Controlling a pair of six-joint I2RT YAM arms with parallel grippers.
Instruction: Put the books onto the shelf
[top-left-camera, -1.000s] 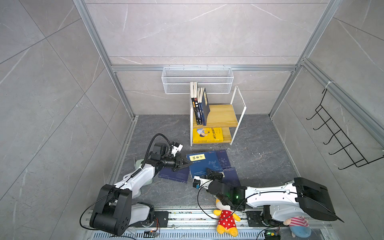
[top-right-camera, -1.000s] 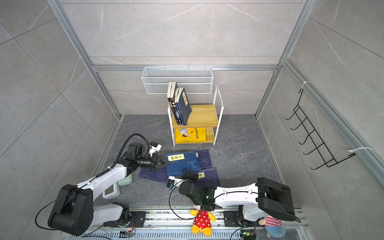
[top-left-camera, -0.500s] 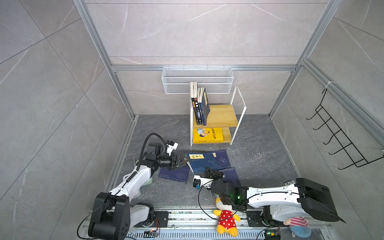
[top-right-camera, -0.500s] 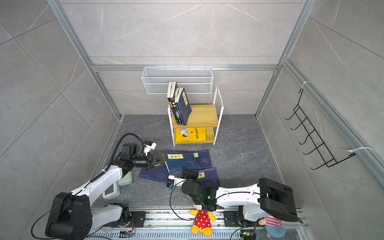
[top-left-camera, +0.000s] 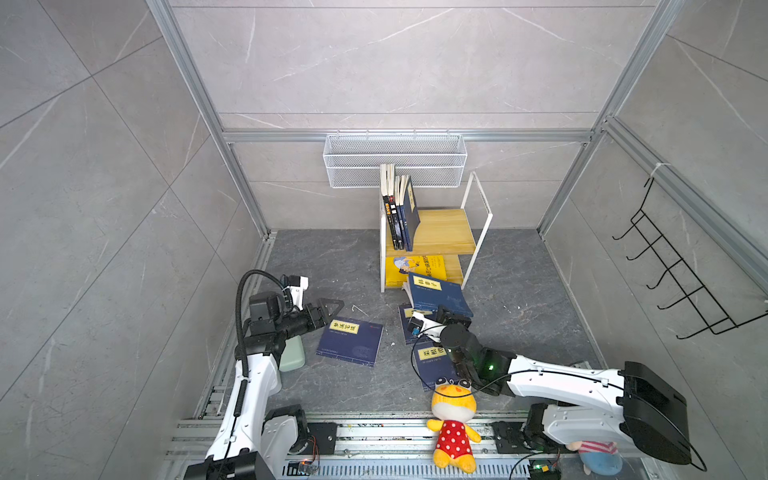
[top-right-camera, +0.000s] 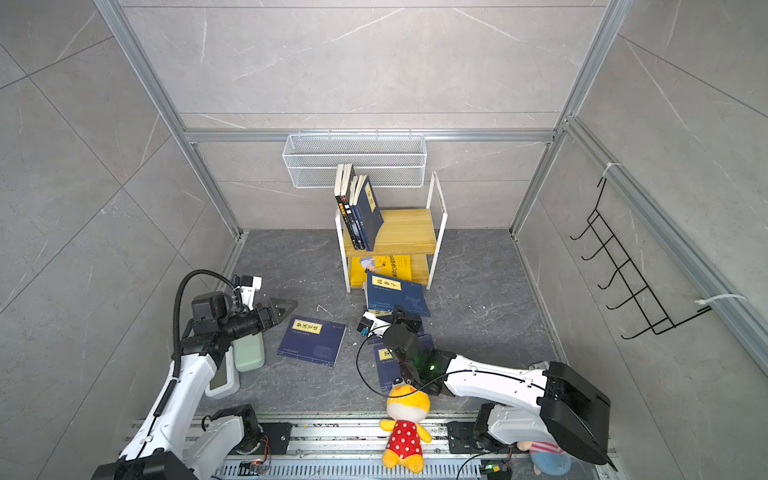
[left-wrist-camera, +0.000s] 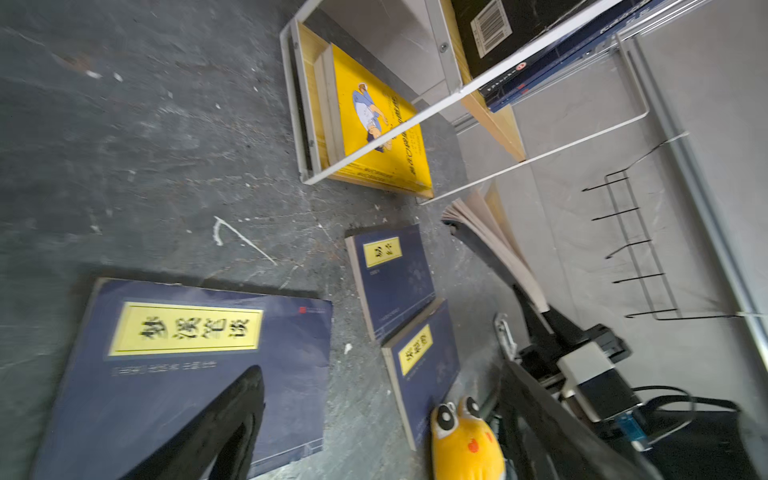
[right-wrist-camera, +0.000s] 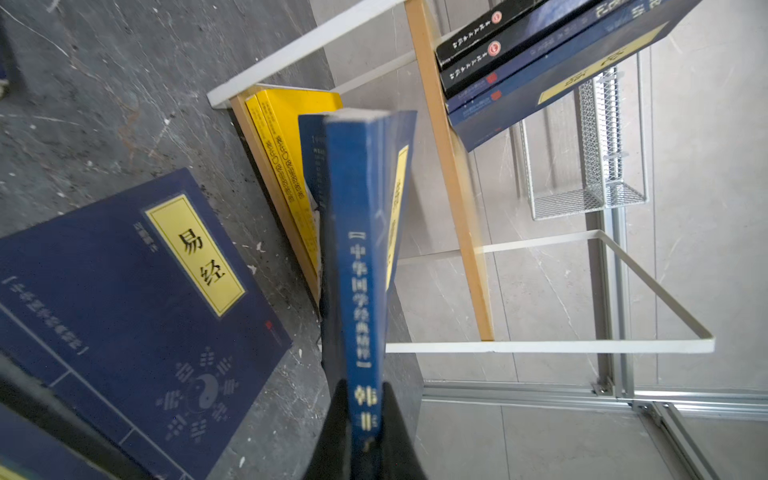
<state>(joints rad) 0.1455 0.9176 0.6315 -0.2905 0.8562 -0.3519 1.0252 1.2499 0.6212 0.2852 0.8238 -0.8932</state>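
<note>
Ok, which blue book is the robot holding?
The navy book in front of the shelf, pinched at its spine by the right gripper; the other loose ones lie flat on the floor.

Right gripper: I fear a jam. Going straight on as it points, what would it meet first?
Probably the yellow paperbacks on the lower board of the white-framed wooden shelf; the navy paperback it holds leads, depth unclear.

The yellow label on one navy book (right-wrist-camera: 124, 299) lying on the floor (right-wrist-camera: 104, 104) reads 易经, a second navy book (left-wrist-camera: 187, 374) there is labelled 梦溪笔谈, and the lifted navy book (right-wrist-camera: 361, 270) carries 中华国学经典精粹 and 韩非 down its spine.
</note>
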